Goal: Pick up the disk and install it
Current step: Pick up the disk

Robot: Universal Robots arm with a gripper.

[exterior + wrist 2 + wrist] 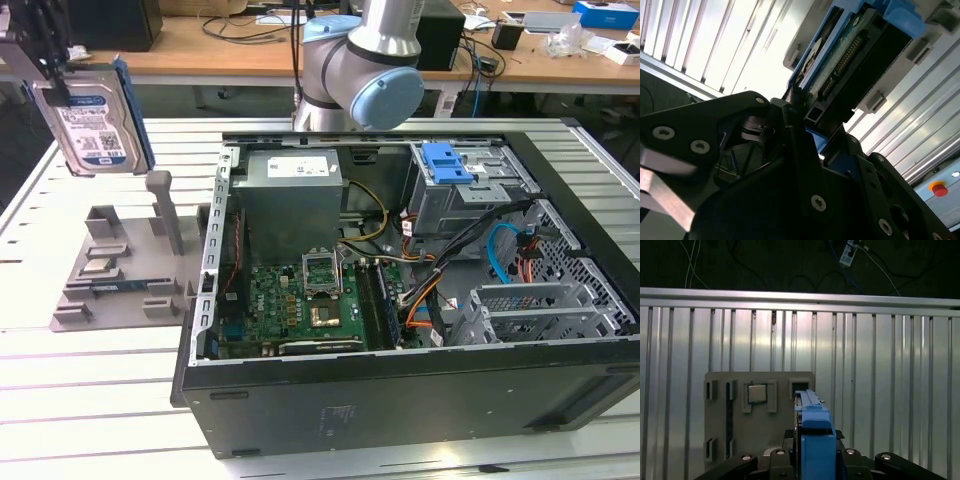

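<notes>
The hand (52, 78) clamps the disk (98, 128), raised above the grey holder (120, 270) on the counter (100, 400), seemingly well apart from the open computer case (400, 400); installing is not yet done.

The holder (120, 265) lies on the counter (80, 400), at the exterior view's left of the case (400, 405). The disk (95, 125) hangs above it

Open air around disk (95, 125) above fixture (110, 270); cables (420, 295) crowd case (300, 400) beside drive bay (470, 200).
</notes>
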